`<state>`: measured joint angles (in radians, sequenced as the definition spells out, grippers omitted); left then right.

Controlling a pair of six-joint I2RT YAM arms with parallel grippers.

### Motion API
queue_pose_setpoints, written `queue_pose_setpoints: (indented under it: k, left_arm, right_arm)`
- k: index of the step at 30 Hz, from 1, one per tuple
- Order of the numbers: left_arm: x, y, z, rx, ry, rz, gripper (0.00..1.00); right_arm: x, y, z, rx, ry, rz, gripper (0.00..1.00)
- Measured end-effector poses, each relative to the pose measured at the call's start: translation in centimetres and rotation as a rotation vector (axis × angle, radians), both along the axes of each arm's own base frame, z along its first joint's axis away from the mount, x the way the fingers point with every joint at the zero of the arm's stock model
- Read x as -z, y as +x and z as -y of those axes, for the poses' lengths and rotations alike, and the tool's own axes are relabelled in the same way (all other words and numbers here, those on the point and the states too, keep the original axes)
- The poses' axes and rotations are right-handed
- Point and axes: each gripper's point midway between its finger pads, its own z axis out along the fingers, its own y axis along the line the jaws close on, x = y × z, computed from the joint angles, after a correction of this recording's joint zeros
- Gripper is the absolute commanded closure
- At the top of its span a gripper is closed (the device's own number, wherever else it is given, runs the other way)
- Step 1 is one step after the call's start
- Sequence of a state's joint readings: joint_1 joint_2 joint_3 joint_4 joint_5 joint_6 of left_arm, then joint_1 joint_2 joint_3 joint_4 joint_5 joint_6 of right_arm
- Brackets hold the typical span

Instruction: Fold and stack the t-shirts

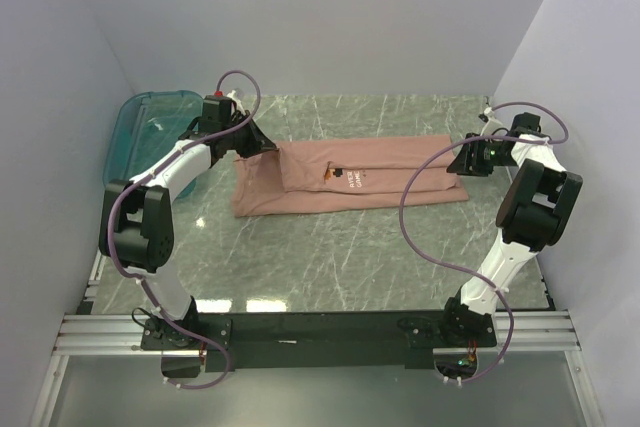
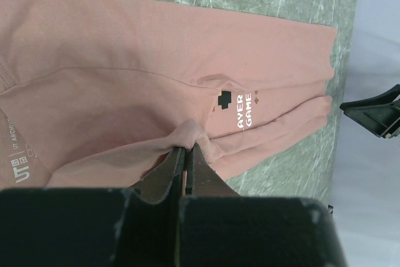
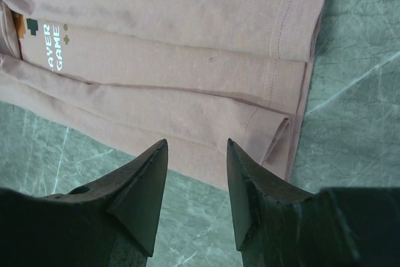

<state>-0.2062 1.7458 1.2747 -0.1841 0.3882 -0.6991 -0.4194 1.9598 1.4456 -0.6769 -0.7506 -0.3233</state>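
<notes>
Lengthwise fold looks done, crosswise fold pending. T-shirt (image 1: 350, 179) lies as 1 long strip across the middle of the counter (image 1: 330, 267). Right hand (image 3: 197, 148) apart, empty, over hem end by right edge; next it needs to grip there. Left hand (image 2: 186, 154) clamped on fabric bunch at collar end.
</notes>
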Motion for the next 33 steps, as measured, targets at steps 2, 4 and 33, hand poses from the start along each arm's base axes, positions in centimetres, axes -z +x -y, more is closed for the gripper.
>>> queue_pose_setpoints:
  k: [2,4,33]
  left_arm:
    - [0.00,0.00,0.00,0.000,0.000,0.000,0.99]
    - [0.00,0.00,0.00,0.000,0.000,0.000,1.00]
    - [0.01,0.00,-0.01,0.002,0.002,0.002,0.99]
  right_arm:
    - [0.01,-0.01,0.00,0.000,0.000,0.000,0.50]
    - [0.02,-0.02,-0.01,-0.001,0.000,0.000,0.50]
    - [0.28,-0.29,-0.16,-0.004,0.005,-0.007,0.50]
